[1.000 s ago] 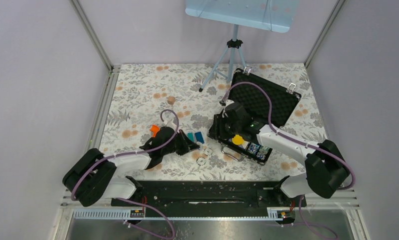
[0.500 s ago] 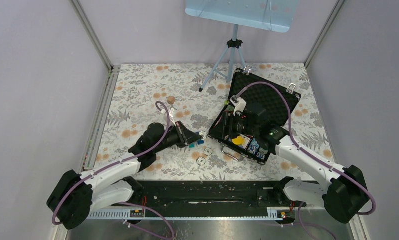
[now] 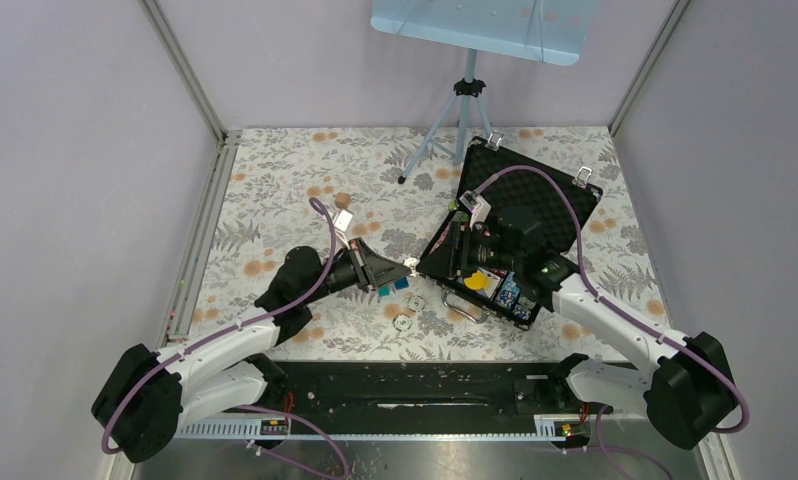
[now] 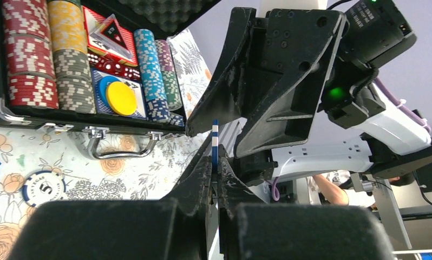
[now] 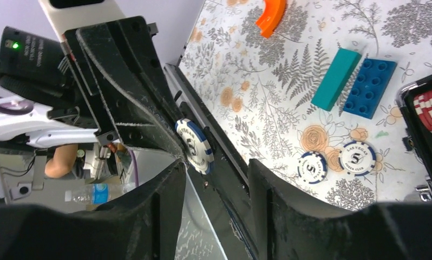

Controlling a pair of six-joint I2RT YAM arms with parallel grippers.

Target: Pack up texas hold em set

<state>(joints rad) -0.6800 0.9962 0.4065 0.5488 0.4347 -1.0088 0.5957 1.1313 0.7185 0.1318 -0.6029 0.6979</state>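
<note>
The black briefcase (image 3: 565, 205) lies open at the right, foam lid up, with rows of chips (image 4: 35, 59), red dice and a yellow disc (image 4: 120, 97) in its tray. My left gripper (image 3: 403, 266) is shut on a blue and white poker chip (image 4: 215, 142), held edge-on above the table just left of the case. The chip's face shows in the right wrist view (image 5: 194, 145). My right gripper (image 3: 453, 250) is open and empty. It faces the left gripper (image 4: 214, 160), with its jaws either side of the chip but apart from it.
Two blue and white chips (image 5: 312, 167) (image 5: 357, 158) lie on the floral cloth by the case handle (image 4: 122, 149). A teal brick (image 5: 335, 78), a blue brick (image 5: 373, 81) and an orange curved piece (image 5: 272, 16) lie nearby. A tripod (image 3: 455, 120) stands at the back.
My left gripper rose from the table by the bricks and moved right with a chip in it. My right gripper rose over the case and turned to face it.
</note>
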